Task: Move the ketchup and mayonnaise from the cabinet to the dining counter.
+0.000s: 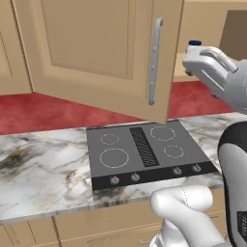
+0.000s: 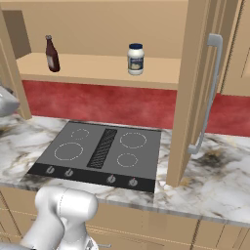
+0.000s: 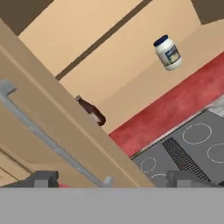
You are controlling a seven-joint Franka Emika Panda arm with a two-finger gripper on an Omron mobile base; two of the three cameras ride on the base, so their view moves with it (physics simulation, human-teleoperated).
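The ketchup [image 2: 52, 53], a dark red-brown bottle, stands at the left of the open cabinet's shelf [image 2: 97, 66]. The mayonnaise [image 2: 135, 59], a white jar with a blue lid, stands further right on that shelf. In the hand view the ketchup [image 3: 92, 113] is half hidden behind the edge of the left door [image 3: 65, 131], and the mayonnaise [image 3: 168, 52] shows whole. My gripper [image 3: 113, 180] is open with nothing between its fingertips, just in front of that door's handle [image 3: 48, 140]. My white hand [image 1: 208, 67] hangs by the door's free edge, below the jar's blue lid [image 1: 194, 43]. The dining counter is out of view.
Both cabinet doors stand open, the left one [image 1: 96, 53] swung out over the black cooktop [image 2: 100, 151] and the right one [image 2: 195, 88] with its long silver handle [image 2: 210, 93]. A marble worktop [image 1: 43, 169] surrounds the cooktop, and a red wall runs behind it.
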